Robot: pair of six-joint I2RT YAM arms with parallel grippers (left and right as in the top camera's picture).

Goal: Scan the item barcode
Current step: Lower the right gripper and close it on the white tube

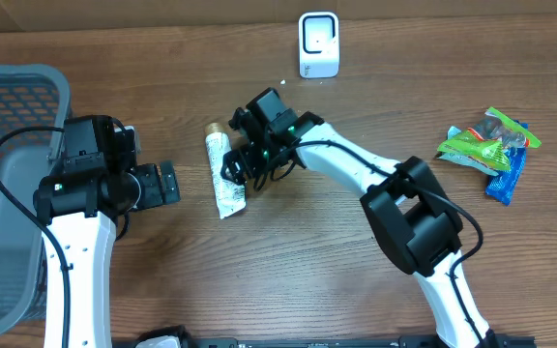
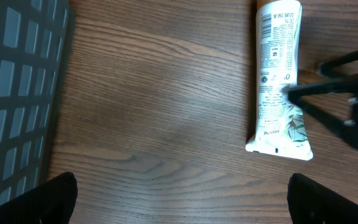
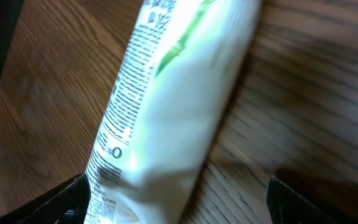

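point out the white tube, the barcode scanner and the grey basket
white tube (image 1: 222, 172), overhead view, middle of its body
barcode scanner (image 1: 318, 44), overhead view, its front face
grey basket (image 1: 17, 72), overhead view, its top rim

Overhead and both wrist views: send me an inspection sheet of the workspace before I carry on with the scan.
Surface: wooden table, bare wood, no spills seen.
Job's things: white tube lies flat near the centre, print up; barcode not made out. White scanner stands at the far edge.
Clutter: snack packets piled at the right.
Grippers: left gripper open, holding nothing, short of the tube. Right gripper open, astride the tube's crimped end, not closed on it.
Cables: left arm's cable loops above the basket; right arm's cable lies along the arm.
Surroundings: grey mesh basket at the left edge.
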